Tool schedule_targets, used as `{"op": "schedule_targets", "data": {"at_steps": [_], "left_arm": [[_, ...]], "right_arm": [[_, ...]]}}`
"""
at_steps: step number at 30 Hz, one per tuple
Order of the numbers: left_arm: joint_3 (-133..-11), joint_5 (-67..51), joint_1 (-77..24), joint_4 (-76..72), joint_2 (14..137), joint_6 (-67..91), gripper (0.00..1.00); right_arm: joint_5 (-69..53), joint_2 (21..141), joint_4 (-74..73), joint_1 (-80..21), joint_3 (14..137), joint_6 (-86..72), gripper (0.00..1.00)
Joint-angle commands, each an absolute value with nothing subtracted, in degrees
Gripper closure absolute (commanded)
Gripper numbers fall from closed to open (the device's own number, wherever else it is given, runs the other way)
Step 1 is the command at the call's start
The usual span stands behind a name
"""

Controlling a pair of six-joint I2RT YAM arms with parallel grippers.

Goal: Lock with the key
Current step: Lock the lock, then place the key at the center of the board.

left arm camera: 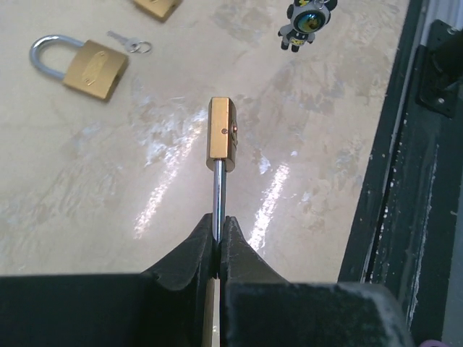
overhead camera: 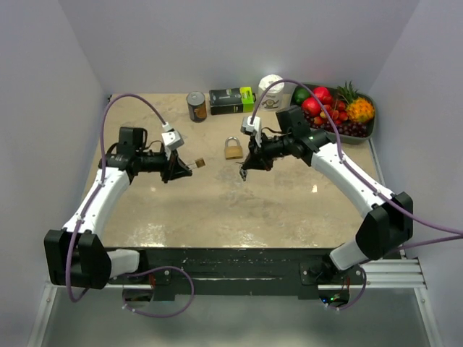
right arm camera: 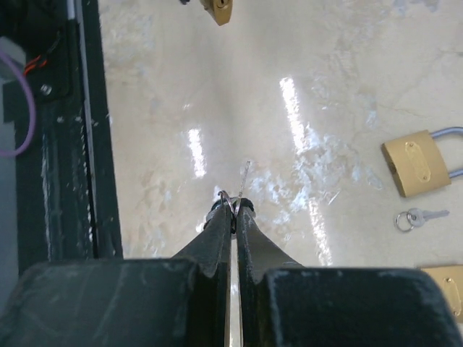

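My left gripper (left arm camera: 219, 220) is shut on the steel shackle of a small brass padlock (left arm camera: 223, 137), held out above the table with its body pointing away. In the top view this padlock (overhead camera: 199, 163) sits just right of the left gripper (overhead camera: 182, 170). My right gripper (right arm camera: 235, 206) is shut on a thin key (right arm camera: 244, 177) with a ring, blade pointing forward. In the top view the right gripper (overhead camera: 246, 168) faces the left one with a gap between them. A cartoon charm (left arm camera: 307, 22) hangs below the right gripper.
A larger brass padlock (overhead camera: 233, 148) lies on the table, with a loose key (right arm camera: 412, 217) beside it. Another brass padlock (right arm camera: 445, 289) lies nearby. At the back stand a can (overhead camera: 196, 106), a dark box (overhead camera: 231, 100), a white cup (overhead camera: 272, 90) and a fruit tray (overhead camera: 370, 129).
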State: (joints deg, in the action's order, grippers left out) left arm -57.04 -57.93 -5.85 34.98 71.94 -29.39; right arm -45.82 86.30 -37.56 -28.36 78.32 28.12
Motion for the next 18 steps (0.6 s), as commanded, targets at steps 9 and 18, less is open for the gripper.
{"op": "schedule_targets", "data": {"at_steps": [9,18], "left_arm": [[-50.89,-56.78,3.34,22.77,65.66,-13.11,1.00],[-47.46,-56.34,3.60,17.23,62.58,-8.71,1.00]], "right_arm": [[-37.44,104.49,-9.76,-32.87,82.70,10.30,1.00],[-37.18,113.73,-6.33,-33.66,89.29,6.95,1.00]]}}
